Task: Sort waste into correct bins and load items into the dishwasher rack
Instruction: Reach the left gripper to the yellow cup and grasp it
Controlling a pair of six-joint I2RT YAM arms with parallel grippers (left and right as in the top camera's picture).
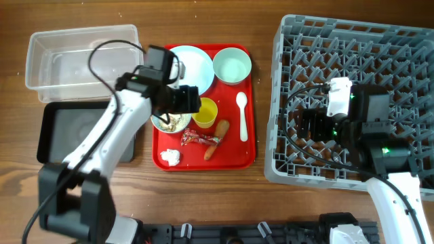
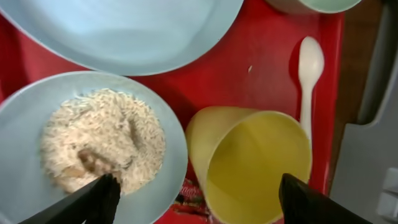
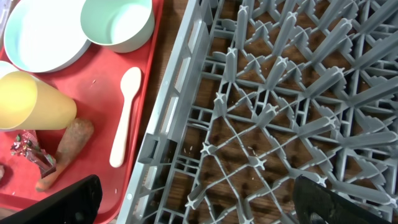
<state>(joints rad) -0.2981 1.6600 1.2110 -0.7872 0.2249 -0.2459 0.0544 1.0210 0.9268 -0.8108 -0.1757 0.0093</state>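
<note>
The left end effector, jaws wide and empty, hangs over the yellow plastic cup and the small pale bowl of beige crumbly scraps. The right end effector, also open and empty, hovers over the large grey lattice rack at the worktop's right edge.

Nothing looks sorted yet. The white round plate, pale green bowl, white spoon, orange carrot, red-and-white wrapper and white tissue all lie on the flat red serving tray. The clear plastic tub and black tray near the left edge hold nothing.

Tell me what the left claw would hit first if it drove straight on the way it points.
Probably the yellow cup, rim up under the open left claw; one finger lines up over the small bowl of food scraps. Depth is unclear.
</note>
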